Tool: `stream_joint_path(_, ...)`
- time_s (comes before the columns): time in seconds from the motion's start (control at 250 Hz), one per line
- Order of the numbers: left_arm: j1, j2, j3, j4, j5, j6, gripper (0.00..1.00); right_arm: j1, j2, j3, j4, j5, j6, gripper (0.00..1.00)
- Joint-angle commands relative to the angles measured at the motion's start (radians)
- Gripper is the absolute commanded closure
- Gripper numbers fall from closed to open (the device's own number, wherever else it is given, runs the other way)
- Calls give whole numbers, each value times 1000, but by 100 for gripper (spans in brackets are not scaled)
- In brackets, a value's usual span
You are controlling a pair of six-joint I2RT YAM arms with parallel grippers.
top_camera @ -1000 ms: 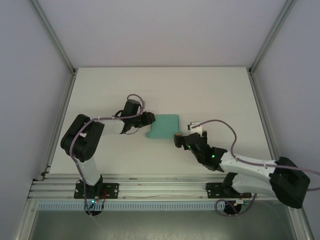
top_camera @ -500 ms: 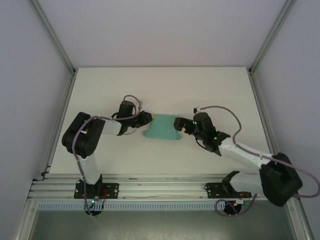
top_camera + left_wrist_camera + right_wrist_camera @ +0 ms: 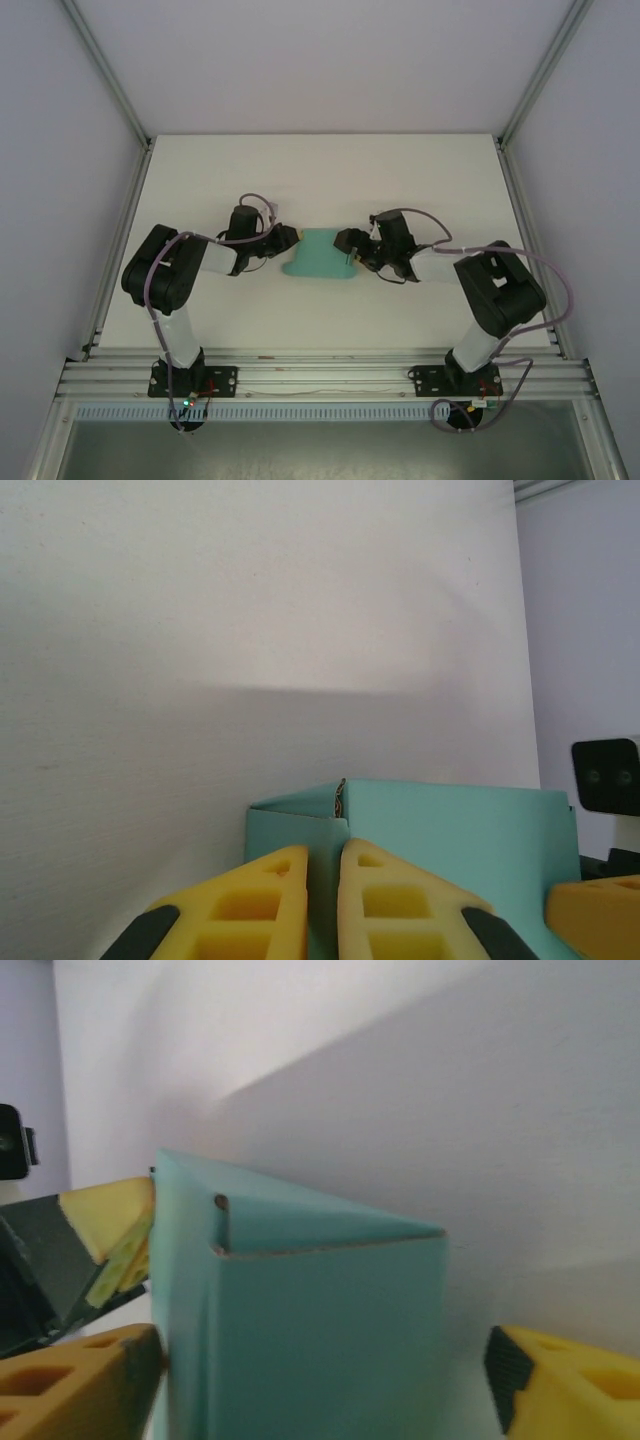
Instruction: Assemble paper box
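Matt thin-card paper box (image 3: 450, 830); matt end effector pads (image 3: 270, 880) (table (image 3: 200, 630) finely textured)

The paper box (image 3: 320, 255) is plain teal-green thin card, partly folded up and standing near the middle of the table (image 3: 420, 180). Two upright walls meet at a creased corner with a small notch at its top edge. A low flap splays toward 7 o'clock.
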Motion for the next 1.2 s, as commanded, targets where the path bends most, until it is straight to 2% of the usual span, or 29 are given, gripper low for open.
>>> stream_joint_path(0.0,7,60,-45,-134,-36,12,86,-1,12,20,139,-113,62,25)
stream_joint_path(0.072,7,60,-42,-128,-35,16,85,-1,0,22,141,-108,66,33)
stream_joint_path(0.188,7,39,-31,-90,-18,17,77,-1,-41,26,87,-78,58,50)
stream_joint_path(0.316,7,-25,3,-75,-6,42,63,-1,-77,34,41,-71,73,54)
stream_joint_path(0.388,3,-83,29,-91,-10,78,41,-3,-94,47,-5,-57,86,54)
stream_joint_path(0.476,-1,-176,69,-161,-58,160,1,-9,-123,73,-94,-24,114,54)
stream_joint_path(0.564,-25,-276,120,-276,-154,303,0,-35,-145,129,-251,-21,164,55)
stream_joint_path(0.68,-94,-397,146,-373,-264,568,0,-85,-170,201,-445,-56,230,57)
stream_joint_path(0.783,-151,-487,139,-460,-156,847,0,-137,-180,283,-649,-124,279,58)
stream_joint_path(0.859,-210,-528,156,-618,-91,1081,0,-152,-179,337,-766,-175,288,57)
stream_joint_path(0.903,-250,-536,176,-734,-83,1219,0,-156,-175,362,-814,-205,298,56)
stream_joint_path(0.939,-289,-540,190,-807,-133,1303,0,-157,-169,381,-852,-231,312,56)
stream_joint_path(1.027,-361,-537,193,-815,-338,1365,0,-161,-143,421,-943,-321,332,56)
stream_joint_path(1.103,-382,-517,216,-843,-396,1402,0,-161,-124,435,-976,-374,348,54)
stream_joint_path(1.195,-399,-486,248,-872,-458,1411,0,-163,-124,437,-976,-383,376,52)
